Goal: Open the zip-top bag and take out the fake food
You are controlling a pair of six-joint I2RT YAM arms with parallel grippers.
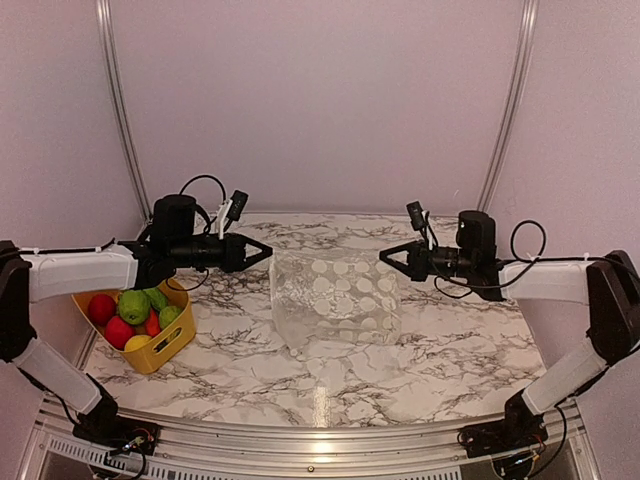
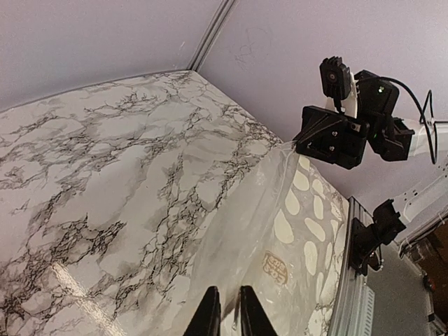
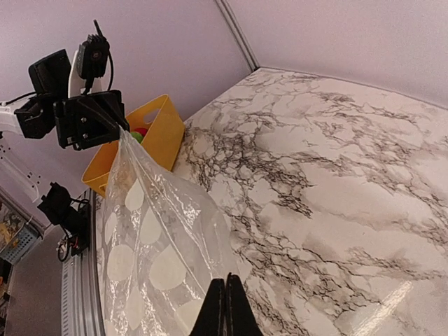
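Observation:
The clear zip-top bag (image 1: pixel 335 300) with pale dots hangs stretched between both grippers above the marble table, its lower part resting on the surface. It looks empty. My left gripper (image 1: pixel 266 251) pinches the bag's left top corner, and the film passes between its nearly closed tips (image 2: pixel 225 290). My right gripper (image 1: pixel 384 256) is shut on the right top corner (image 3: pixel 225 280). In the left wrist view the bag (image 2: pixel 301 231) runs up to the right gripper (image 2: pixel 294 145). In the right wrist view the bag (image 3: pixel 150 238) reaches the left gripper (image 3: pixel 120 127). The fake food (image 1: pixel 132 312), red, green and yellow pieces, lies in the basket at the left.
A yellow plastic basket (image 1: pixel 172 345) stands at the table's left edge under the left arm, and it shows in the right wrist view (image 3: pixel 161 129) too. A metal rail (image 1: pixel 320 440) runs along the near edge. Walls close the back and sides.

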